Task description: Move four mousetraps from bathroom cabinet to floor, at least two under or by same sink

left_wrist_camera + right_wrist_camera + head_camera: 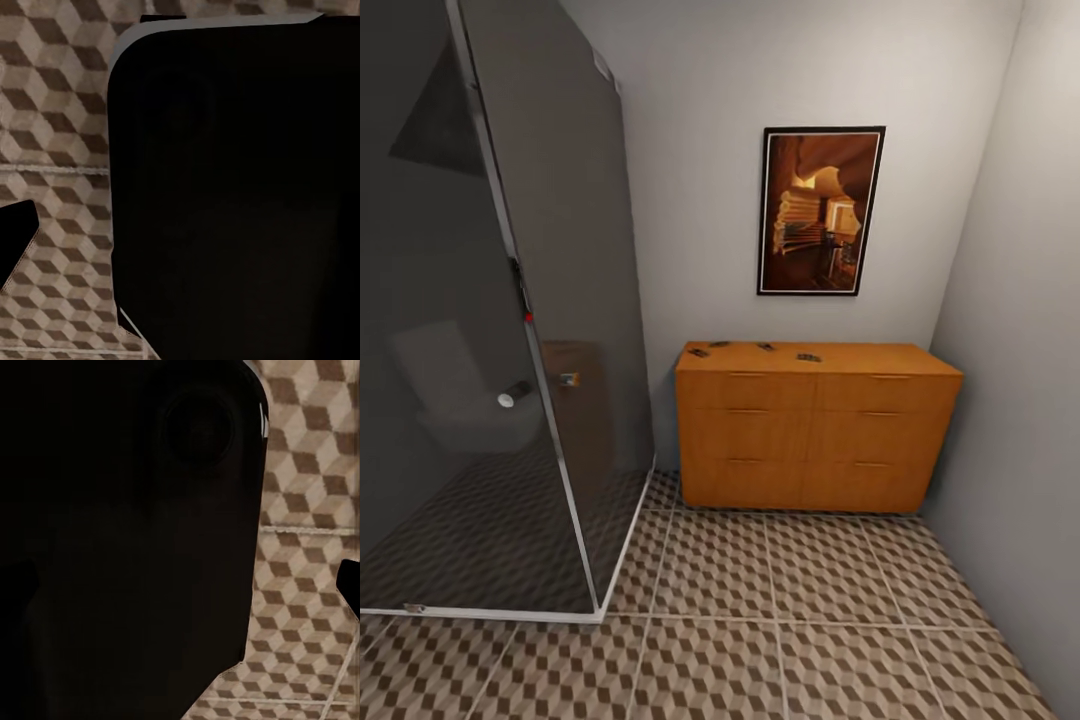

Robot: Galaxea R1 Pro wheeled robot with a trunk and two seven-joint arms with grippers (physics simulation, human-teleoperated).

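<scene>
Left wrist view: dark robot body over cube-patterned bathroom floor; gripper state cannot be told. Right wrist view: same dark bulk, patterned tiles beside it; gripper state likewise cannot be told. Head view: four mousetraps on top of orange-brown cabinet against far wall, below framed picture; glass shower enclosure at left.
</scene>
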